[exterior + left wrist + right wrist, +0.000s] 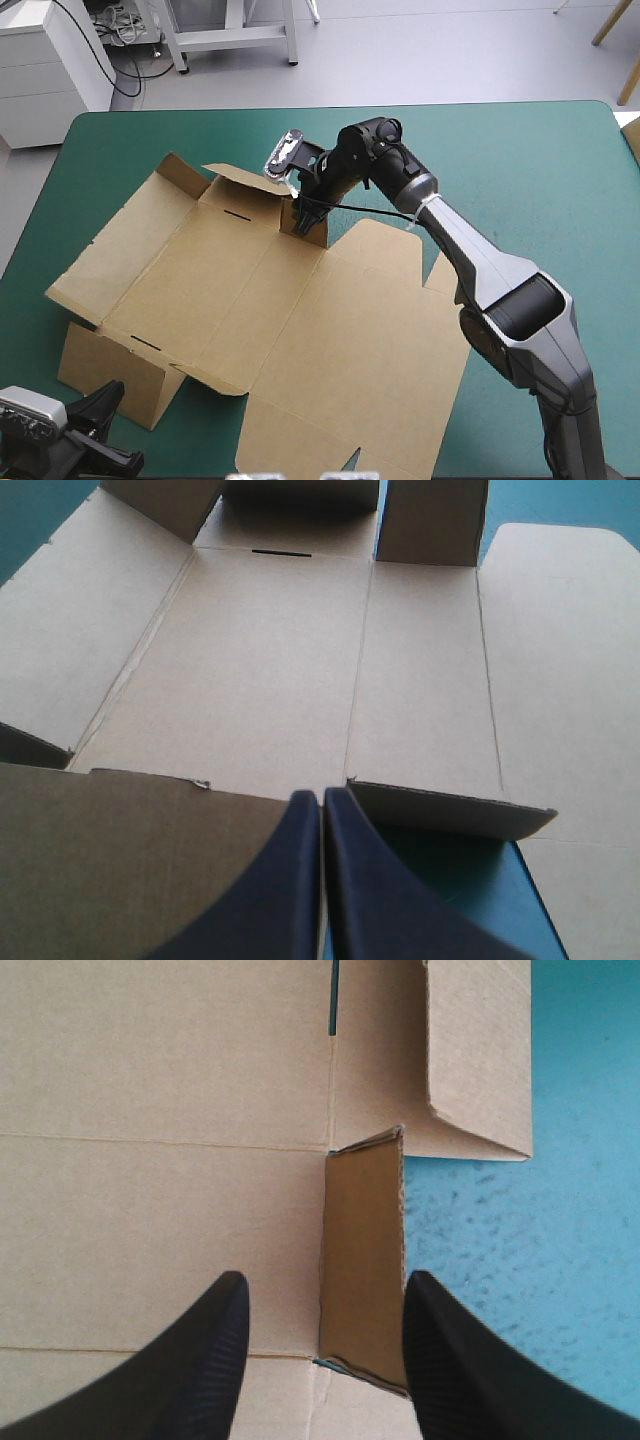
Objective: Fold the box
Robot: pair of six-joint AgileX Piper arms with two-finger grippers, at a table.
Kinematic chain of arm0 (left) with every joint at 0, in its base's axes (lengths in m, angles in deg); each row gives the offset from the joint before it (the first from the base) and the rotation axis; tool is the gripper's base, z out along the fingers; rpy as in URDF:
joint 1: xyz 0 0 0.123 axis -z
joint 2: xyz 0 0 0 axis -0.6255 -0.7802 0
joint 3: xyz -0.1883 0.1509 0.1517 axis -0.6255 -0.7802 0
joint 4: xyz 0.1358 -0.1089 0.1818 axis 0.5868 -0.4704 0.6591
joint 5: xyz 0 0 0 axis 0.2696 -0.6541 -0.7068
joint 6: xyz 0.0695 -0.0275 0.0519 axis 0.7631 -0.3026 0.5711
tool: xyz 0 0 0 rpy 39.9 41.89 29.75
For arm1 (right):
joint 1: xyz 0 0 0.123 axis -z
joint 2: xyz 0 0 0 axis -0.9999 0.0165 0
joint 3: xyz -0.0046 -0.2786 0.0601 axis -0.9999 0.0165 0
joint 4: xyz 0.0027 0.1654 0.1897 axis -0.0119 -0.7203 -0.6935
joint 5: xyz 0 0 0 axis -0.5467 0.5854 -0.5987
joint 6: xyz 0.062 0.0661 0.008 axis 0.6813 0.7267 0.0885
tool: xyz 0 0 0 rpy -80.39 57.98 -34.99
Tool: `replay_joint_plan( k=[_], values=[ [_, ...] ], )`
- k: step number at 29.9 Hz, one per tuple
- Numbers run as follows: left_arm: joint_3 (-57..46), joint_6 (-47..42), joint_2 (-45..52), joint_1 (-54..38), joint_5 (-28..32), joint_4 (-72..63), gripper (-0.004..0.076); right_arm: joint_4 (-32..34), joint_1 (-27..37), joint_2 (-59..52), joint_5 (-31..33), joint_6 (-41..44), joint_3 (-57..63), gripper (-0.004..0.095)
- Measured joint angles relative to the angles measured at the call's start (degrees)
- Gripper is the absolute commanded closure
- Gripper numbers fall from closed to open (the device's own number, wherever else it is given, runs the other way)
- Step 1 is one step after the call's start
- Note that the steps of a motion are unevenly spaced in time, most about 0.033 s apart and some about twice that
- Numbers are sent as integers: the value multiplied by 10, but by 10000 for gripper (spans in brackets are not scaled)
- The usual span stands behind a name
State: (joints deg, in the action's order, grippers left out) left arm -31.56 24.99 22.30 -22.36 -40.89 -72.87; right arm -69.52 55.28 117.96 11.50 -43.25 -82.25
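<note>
Box [290, 320] lies mostly flat, desk [530, 160] centre-left; right claw [325, 1285] spread, straddling the upright flap [362, 1260] at the box's 12 o'clock edge; I'd pinch it squarely, then swing inward; left claw [322, 795] closed, empty, at 7 o'clock.

Brown box [300, 330] flat, some flaps raised.

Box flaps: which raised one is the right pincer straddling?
The small upright flap on the box's far edge, between the fingers of the open right pincer; the other raised flaps stand farther left.
</note>
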Motion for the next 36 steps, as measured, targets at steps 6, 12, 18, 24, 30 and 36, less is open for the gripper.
replay_joint_plan(
  k=[6, 12, 18, 24, 30, 36],
  values=[
    [0, 0, 0, 0, 0, 0, 731, 9, 0, 10, -3, 0, 0, 442],
    [0, 0, 0, 0, 0, 0, 731, 8, 0, 14, -4, 5, 0, 442],
    [0, 0, 0, 0, 0, 0, 731, 8, 0, 14, -11, 13, 0, 442],
    [0, 0, 0, 0, 0, 0, 731, 14, 0, 16, -21, 0, 0, 442],
    [0, 0, 0, 0, 0, 0, 731, 25, 0, 31, -24, -2, 0, 442],
    [0, 0, 0, 0, 0, 0, 731, 30, 0, 52, -31, -18, -3, 442]
  ],
)
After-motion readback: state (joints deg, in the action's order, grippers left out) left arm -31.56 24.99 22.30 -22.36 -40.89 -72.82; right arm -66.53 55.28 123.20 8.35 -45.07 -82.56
